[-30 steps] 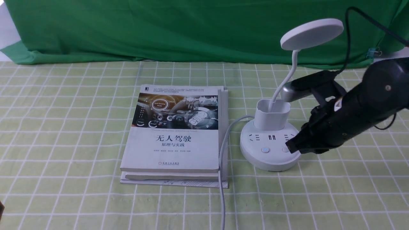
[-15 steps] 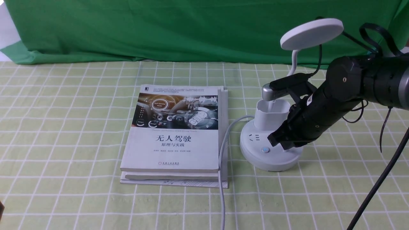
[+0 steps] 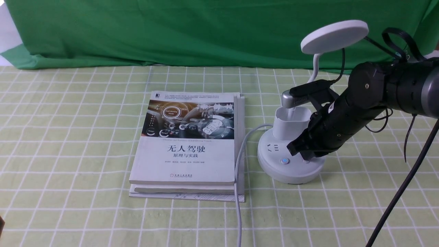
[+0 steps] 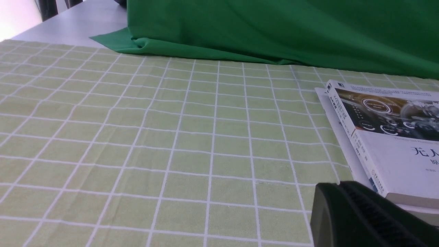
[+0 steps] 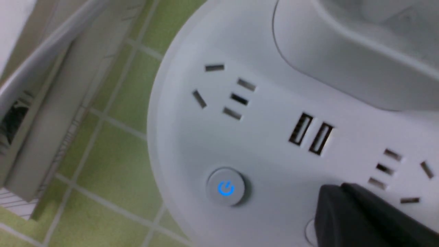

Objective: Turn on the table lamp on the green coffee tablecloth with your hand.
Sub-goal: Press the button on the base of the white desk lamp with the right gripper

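The white table lamp [image 3: 274,168] stands on the pale green gridded tablecloth [image 3: 68,137], its disc head [image 3: 334,36] up at the right. It does not look lit. My right gripper [image 3: 295,149] is shut, with its tip low over the round base. In the right wrist view the shut tip [image 5: 337,192] covers most of the right button [image 5: 309,233]; I cannot tell whether it touches it. The left button [image 5: 225,188] shows a blue power symbol. My left gripper [image 4: 337,187] is shut and empty, low over the cloth.
Two stacked books [image 3: 188,144] lie just left of the lamp. The white cord [image 3: 238,192] runs from the base along the books' right edge to the front. The dark green backdrop cloth [image 3: 171,31] hangs behind. A black cable [image 3: 401,192] crosses at the front right.
My right arm has moved left from beside the base to over it, and its tip now covers the right button. It has barely moved in the last half second.
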`<state>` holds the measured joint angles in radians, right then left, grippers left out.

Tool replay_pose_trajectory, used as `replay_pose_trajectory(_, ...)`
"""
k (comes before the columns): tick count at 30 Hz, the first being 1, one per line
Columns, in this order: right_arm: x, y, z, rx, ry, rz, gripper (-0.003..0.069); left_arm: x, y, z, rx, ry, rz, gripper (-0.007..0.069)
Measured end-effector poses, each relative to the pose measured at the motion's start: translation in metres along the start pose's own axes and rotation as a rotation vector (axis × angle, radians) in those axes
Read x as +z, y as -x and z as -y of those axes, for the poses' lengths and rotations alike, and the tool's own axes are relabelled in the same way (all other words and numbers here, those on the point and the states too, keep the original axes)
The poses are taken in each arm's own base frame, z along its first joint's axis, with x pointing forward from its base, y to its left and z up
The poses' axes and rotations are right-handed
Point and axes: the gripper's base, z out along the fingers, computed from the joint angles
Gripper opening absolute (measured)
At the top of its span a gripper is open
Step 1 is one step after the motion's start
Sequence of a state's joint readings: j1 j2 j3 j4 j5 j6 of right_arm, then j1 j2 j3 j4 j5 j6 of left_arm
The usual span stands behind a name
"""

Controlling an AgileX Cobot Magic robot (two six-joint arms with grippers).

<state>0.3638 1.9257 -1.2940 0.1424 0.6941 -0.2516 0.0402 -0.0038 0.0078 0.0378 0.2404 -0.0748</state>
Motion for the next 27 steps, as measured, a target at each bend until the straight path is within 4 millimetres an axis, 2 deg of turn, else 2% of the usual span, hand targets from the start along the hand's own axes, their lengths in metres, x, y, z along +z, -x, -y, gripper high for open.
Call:
replay_pose_trajectory(6, -0.005, 0.0, 0.0, -0.001, -0.002, 0.015, 0.003, 0.0, 0.0, 0.0, 0.0, 0.0, 0.0, 0.0003)
replay_pose_trajectory(13, -0.036, 0.001, -0.003, -0.01, -0.005, 0.054, 0.003, 0.0, 0.0, 0.0, 0.0, 0.0, 0.0, 0.0003)
replay_pose_trajectory(18, -0.041, -0.008, -0.006, -0.011, 0.007, 0.009, 0.003, 0.0, 0.0, 0.0, 0.0, 0.0, 0.0, 0.0003)
replay_pose_trajectory(22, -0.048, -0.028, -0.009, -0.005, 0.013, -0.016, 0.003, 0.0, 0.0, 0.0, 0.0, 0.0, 0.0, 0.0003)
replay_pose_trajectory(27, -0.078, -0.065, -0.017, 0.024, 0.007, 0.02, 0.003, 0.0, 0.0, 0.0, 0.0, 0.0, 0.0, 0.0003)
